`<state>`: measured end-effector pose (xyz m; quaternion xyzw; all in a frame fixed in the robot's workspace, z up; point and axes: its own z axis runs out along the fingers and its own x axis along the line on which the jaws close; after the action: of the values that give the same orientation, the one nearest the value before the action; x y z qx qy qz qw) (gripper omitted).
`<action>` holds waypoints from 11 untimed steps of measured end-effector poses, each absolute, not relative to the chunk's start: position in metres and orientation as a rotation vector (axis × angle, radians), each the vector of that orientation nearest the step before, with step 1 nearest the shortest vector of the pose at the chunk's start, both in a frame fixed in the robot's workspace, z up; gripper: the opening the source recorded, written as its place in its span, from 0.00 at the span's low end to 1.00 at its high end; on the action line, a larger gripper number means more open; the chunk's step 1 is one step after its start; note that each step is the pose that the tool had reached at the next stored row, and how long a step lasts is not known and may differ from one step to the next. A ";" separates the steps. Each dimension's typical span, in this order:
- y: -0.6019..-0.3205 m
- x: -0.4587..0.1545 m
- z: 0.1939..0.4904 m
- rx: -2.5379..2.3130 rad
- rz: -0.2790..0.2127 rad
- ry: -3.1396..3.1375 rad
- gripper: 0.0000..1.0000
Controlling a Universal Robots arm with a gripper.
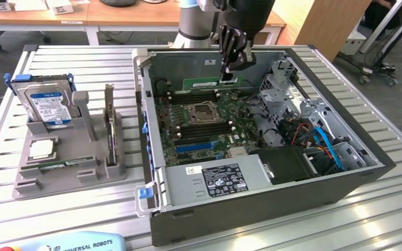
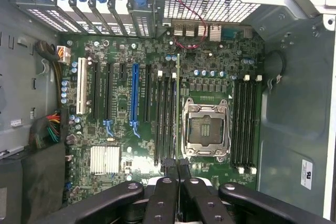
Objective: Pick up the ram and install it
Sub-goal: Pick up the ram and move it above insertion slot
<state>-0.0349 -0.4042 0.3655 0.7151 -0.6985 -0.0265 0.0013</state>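
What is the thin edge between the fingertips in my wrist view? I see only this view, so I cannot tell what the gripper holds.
Observer: It is the ram. The exterior view shows its flat green face with a whitish label, clamped in the gripper.
Operator: Is it already seated?
Observer: It seems not. In the exterior view it hangs above the motherboard, with the arm coming down from above.
Operator: Are other parts waiting anywhere?
Observer: Yes. A grey holder sits on the exterior view's left, with a hard drive standing in it and a CPU chip lying flat.
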 end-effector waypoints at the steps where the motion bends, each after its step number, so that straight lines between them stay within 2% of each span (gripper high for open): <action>1: -0.404 -0.035 0.365 2.245 -0.084 -2.193 0.12; 11: -0.404 -0.035 0.363 2.243 -0.087 -2.191 0.12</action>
<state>-0.0347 -0.4043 0.3635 0.7151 -0.6985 -0.0278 0.0026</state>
